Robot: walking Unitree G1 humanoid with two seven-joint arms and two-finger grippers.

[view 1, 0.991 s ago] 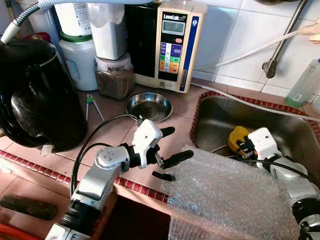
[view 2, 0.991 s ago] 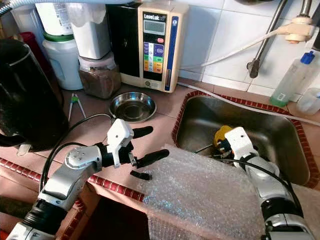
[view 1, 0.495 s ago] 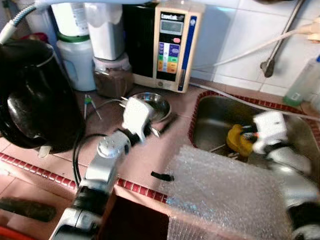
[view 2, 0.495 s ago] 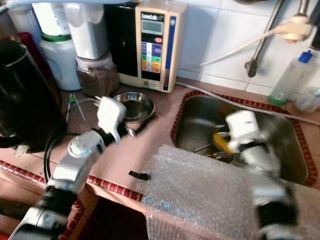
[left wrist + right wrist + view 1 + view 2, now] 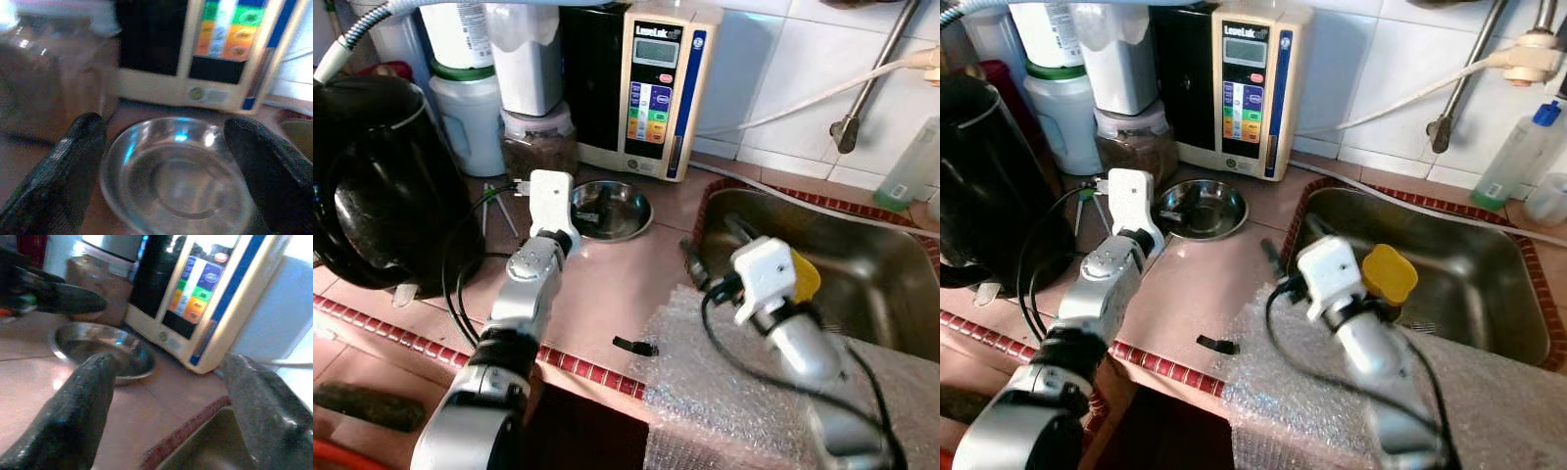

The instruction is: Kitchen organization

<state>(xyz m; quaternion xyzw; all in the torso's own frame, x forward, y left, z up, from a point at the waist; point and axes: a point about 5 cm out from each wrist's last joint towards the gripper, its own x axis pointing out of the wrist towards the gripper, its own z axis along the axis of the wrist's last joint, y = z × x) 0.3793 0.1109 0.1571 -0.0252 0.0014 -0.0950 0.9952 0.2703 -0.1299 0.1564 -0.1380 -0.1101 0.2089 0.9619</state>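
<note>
While the steel bowl [image 5: 605, 209] sat on the counter just before the water ionizer [image 5: 651, 88], the left gripper [image 5: 166, 161] hung over it, fingers spread wide to either side of its rim. The right gripper [image 5: 171, 406], also spread open and empty, pointed at the bowl from the sink [image 5: 1489, 284] side. From above, a yellow lid [image 5: 1389, 274] showed beside the right wrist.

Left arm stretched forward, wrist straight, left gripper [image 5: 166, 161] low with fingers spread wide. Right arm bent inward across the body, elbow low, white wrist block raised; right gripper [image 5: 171, 396] likewise parted wide, its tips pointing toward the left gripper's fingers [image 5: 63, 298].
</note>
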